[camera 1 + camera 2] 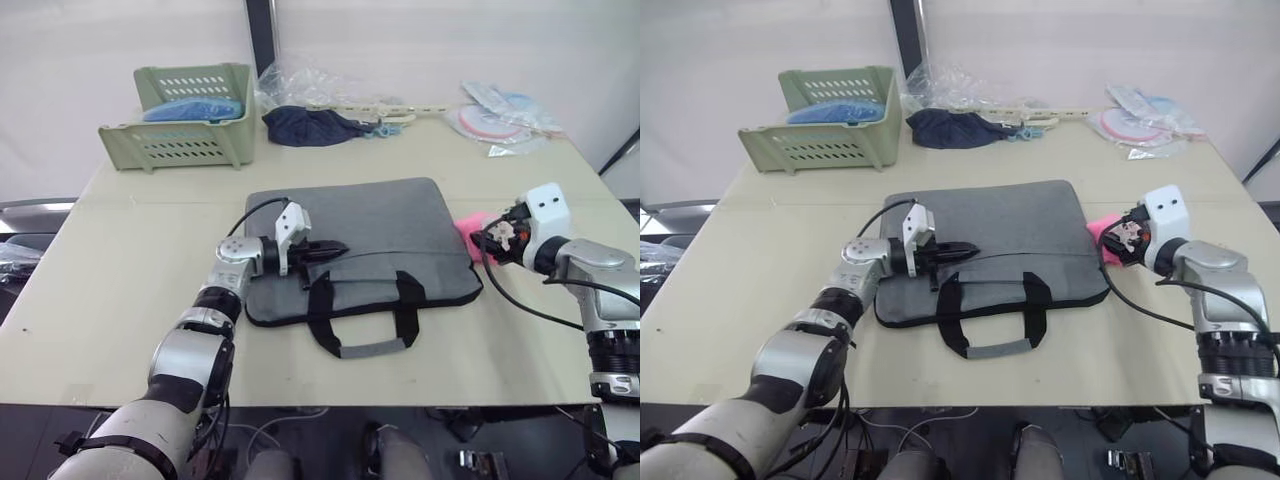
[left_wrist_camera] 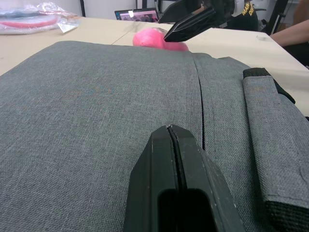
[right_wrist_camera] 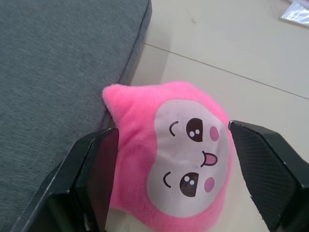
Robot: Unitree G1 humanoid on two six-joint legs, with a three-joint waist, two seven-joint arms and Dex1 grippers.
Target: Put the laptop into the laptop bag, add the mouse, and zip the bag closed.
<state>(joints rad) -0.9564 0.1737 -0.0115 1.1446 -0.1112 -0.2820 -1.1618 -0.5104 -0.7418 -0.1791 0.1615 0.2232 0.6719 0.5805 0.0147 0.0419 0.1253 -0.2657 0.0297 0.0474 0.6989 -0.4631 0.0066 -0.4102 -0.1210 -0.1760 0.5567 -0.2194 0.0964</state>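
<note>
- Beige tabletop (image 1: 120, 300) is seen bearing everything; a pale green slotted plastic basket (image 1: 185, 130) and a crumpled dark blue cloth (image 1: 310, 126) are set along its far edge.
- Grey fabric briefcase-style laptop bag (image 1: 370, 225) with black strap handles is laid flat at the middle of the table, handles toward the robot. The silver laptop and the white mouse are not made out on the table; whether they are already inside cannot be told.
- Pink rounded plush toy with a printed face (image 3: 176, 154) is found just beside the bag's right edge, touching it in the right wrist view.
- Left gripper (image 1: 330, 250) is held over the bag near its zipper seam (image 2: 199, 106), its two black fingers pressed together on nothing.
- Right gripper (image 3: 171, 179) is spread wide, a finger on either side of the plush, not clamped.
- Zipping is judged to be the step in hand. For the next move, the zipper pull would have to be found and pinched by the left gripper, and the plush left alone, since it is no part of the task.
</note>
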